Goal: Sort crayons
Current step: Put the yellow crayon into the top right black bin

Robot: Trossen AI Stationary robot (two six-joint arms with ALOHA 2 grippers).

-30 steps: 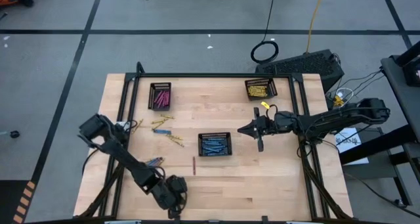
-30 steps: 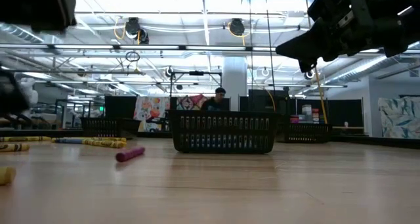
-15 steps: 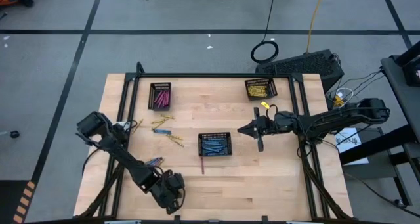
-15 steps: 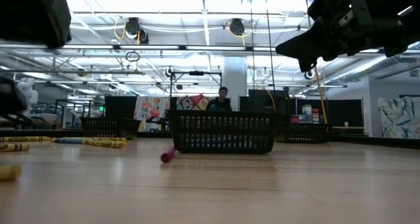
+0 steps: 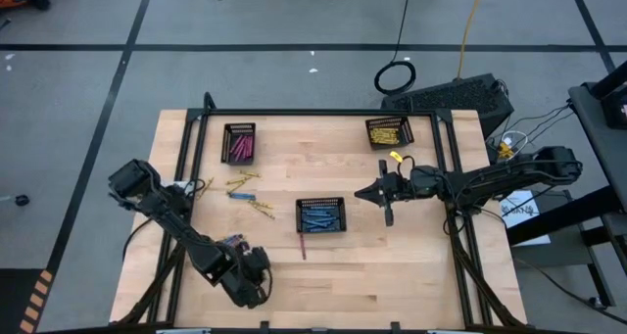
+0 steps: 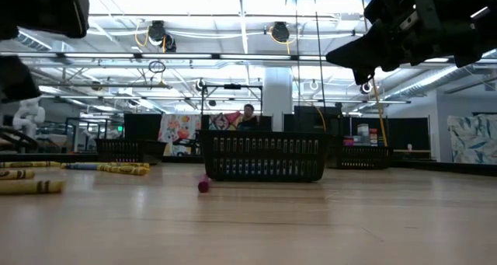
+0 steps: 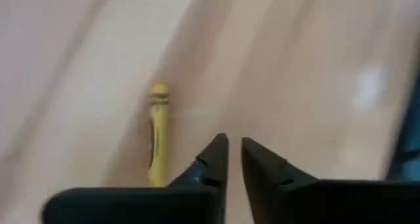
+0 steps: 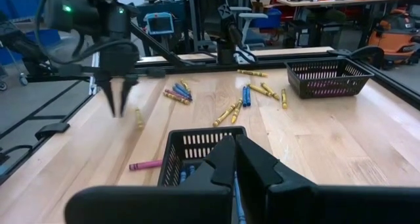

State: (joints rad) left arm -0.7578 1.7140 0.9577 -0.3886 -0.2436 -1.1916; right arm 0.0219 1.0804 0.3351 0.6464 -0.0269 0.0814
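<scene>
Risk: left hand (image 7: 234,159), tips slightly parted and empty, may nudge the yellow crayon (image 7: 157,133) just beside it at lower left of the tabletop (image 5: 392,275). Right hand (image 5: 388,216) hovers clenched, empty.

2 dark jointed arms, tapered black fingers (image 7: 213,163)

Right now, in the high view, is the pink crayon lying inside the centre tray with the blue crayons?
No, the pink crayon lies on the bare table just outside the centre tray.
</scene>
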